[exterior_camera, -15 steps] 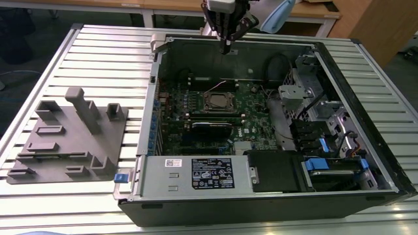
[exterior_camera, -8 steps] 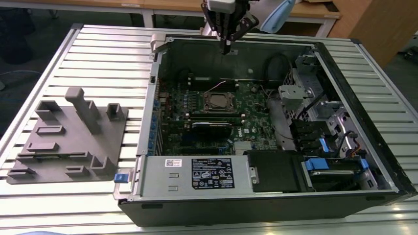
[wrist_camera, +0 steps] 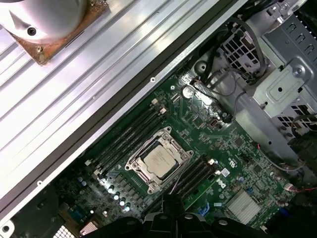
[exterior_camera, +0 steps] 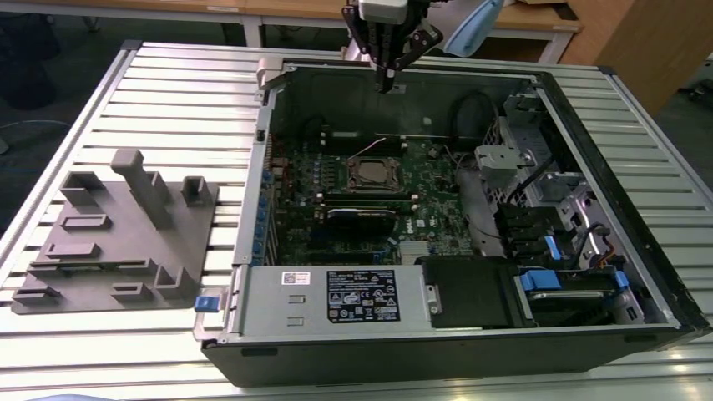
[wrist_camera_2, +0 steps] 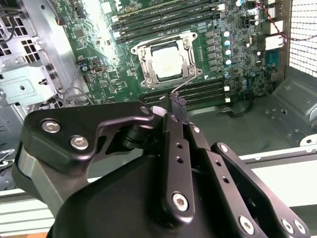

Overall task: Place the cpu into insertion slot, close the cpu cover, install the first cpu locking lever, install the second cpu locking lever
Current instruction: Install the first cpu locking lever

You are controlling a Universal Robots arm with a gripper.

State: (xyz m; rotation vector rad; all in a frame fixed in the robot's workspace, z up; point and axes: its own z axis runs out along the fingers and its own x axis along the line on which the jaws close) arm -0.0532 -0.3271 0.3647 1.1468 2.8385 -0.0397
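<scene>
My tool [wrist_camera_2: 176,101] has its fingers drawn together at the tips, and I see nothing gripped between them. In the exterior view the tool [exterior_camera: 388,82] hangs above the far wall of the open computer case [exterior_camera: 250,251], well apart from the board below. In the second wrist view a thin wire locking lever [wrist_camera_2: 190,84] angles up off the socket's edge, with its free end close to my fingertips; I cannot tell if they touch.

Past that lever, the cpu [wrist_camera_2: 166,59] lies flat in the insertion slot [wrist_camera_2: 194,73] on the green motherboard [wrist_camera_2: 247,74]. The cpu cover [wrist_camera_2: 148,69] lies down over it, and the chip's silver top shows through the window. Long black memory slots [wrist_camera: 126,141] run along both sides of the socket.

The case rests on a slatted metal worktop [exterior_camera: 167,92]. A grey moulded fixture [exterior_camera: 117,234] sits on it toward the exterior view's left.
</scene>
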